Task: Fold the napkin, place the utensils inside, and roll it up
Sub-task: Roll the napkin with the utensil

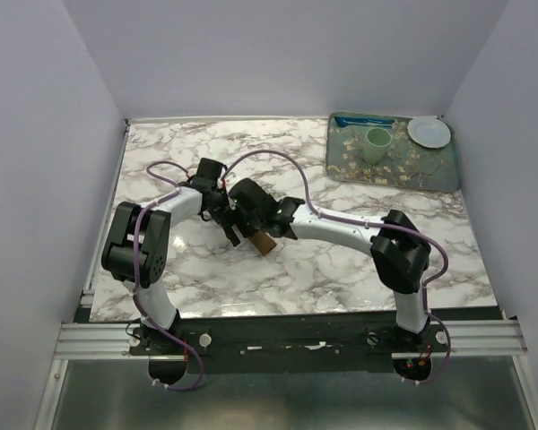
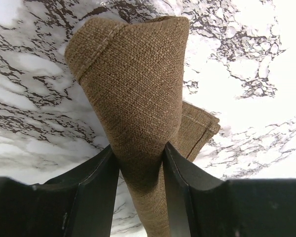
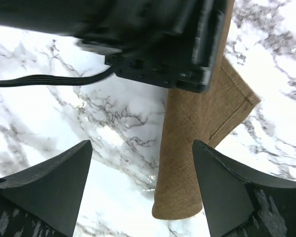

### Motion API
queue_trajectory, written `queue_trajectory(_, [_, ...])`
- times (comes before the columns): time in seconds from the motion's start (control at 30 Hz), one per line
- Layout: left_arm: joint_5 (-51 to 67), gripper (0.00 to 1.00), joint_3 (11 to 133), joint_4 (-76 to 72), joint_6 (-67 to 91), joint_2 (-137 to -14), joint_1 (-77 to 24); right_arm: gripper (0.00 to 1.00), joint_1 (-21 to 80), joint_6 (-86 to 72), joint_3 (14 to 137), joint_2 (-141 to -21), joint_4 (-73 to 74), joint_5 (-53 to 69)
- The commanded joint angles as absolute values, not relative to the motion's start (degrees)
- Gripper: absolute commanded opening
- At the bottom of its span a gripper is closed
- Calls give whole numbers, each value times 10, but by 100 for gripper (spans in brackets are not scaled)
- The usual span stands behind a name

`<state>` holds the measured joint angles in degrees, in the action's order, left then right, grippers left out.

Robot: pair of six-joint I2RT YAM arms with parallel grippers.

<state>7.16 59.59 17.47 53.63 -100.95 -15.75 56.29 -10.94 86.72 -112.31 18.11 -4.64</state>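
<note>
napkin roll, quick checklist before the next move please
1. Left tool shut on the napkin: ok.
2. Right tool open and empty: ok.
3. Spoon inside the roll: cannot tell, none in view.
4. Roll closed all the way: not ok, a hemmed corner sticks out to one side.
5. Tray at the far right corner, out of the arms' way: ok.

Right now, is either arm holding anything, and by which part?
The left gripper is shut on the napkin, fingers pinching the narrow part of the roll. The right gripper is open, holding nothing.
</note>
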Motion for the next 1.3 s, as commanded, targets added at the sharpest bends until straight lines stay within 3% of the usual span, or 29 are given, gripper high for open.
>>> queue_trajectory(0.0, [83, 47, 599, 183, 531, -1016, -151, 90, 591, -36, 895, -1176, 207, -260])
queue_trajectory(0.33, [137, 47, 594, 176, 536, -1021, -127, 79, 607, -18, 886, -1229, 166, -250])
queue_trajectory(0.53, [153, 52, 583, 152, 521, -1012, -121, 54, 598, -59, 873, -1221, 161, -211])
queue_trajectory(0.67, [182, 59, 559, 108, 511, -997, -115, 30, 564, -102, 856, -1206, 161, -143])
queue_trajectory(0.87, [178, 77, 544, 91, 488, -959, -112, 27, 481, -166, 832, -1194, 164, 98])
queue_trajectory(1.03, [187, 77, 533, 79, 488, -930, -113, 27, 419, -206, 834, -1226, 161, 324])
queue_trajectory(1.27, [193, 78, 543, 66, 492, -955, -130, 28, 383, -247, 858, -1272, 158, 448])
